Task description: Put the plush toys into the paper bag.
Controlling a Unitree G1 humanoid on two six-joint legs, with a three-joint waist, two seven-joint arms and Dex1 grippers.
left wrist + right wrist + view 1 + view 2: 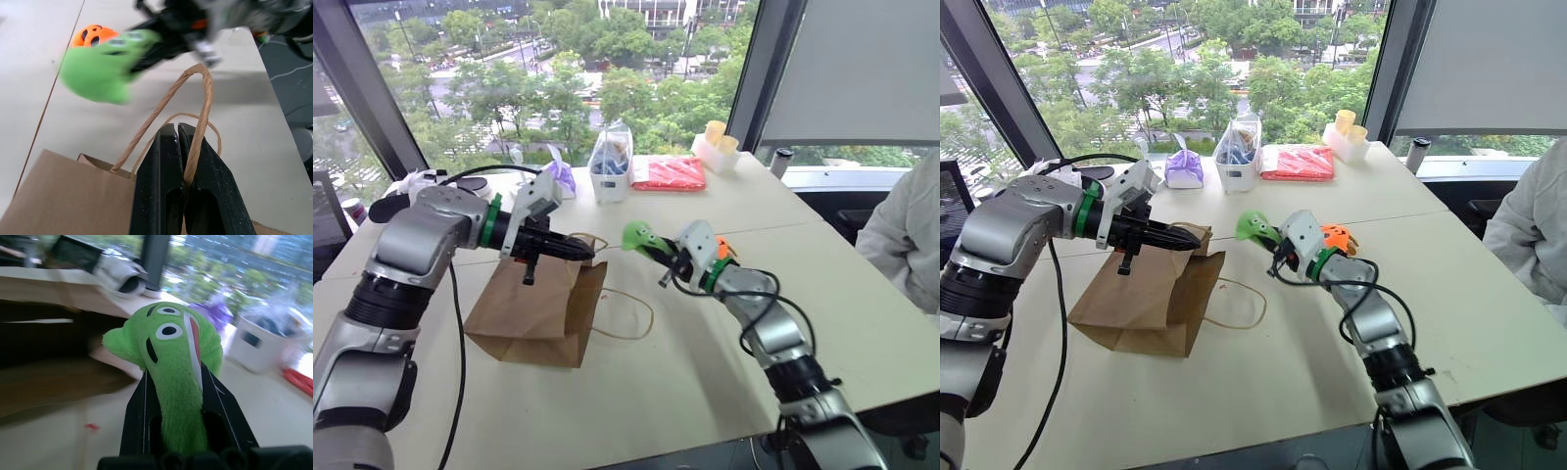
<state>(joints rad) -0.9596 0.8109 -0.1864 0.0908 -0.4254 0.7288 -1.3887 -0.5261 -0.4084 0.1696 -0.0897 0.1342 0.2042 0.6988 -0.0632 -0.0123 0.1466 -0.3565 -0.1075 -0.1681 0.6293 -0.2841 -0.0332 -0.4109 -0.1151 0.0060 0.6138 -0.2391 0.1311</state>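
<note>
While the left hand (570, 249) pinches a bag handle (198, 112), the right hand (173, 396), squeezing the green toy (171, 357), may miss the wide open paper bag (533, 308).

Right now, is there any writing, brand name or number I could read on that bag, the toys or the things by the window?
No readable text anywhere.
Paper bag: plain brown, no print.
Green plush toy: only a stitched face, no letters.
Orange plush toy: dark face markings, no words.
Red packet: any print is too small to read.
Clear plastic bag with blue contents: nothing legible.
</note>
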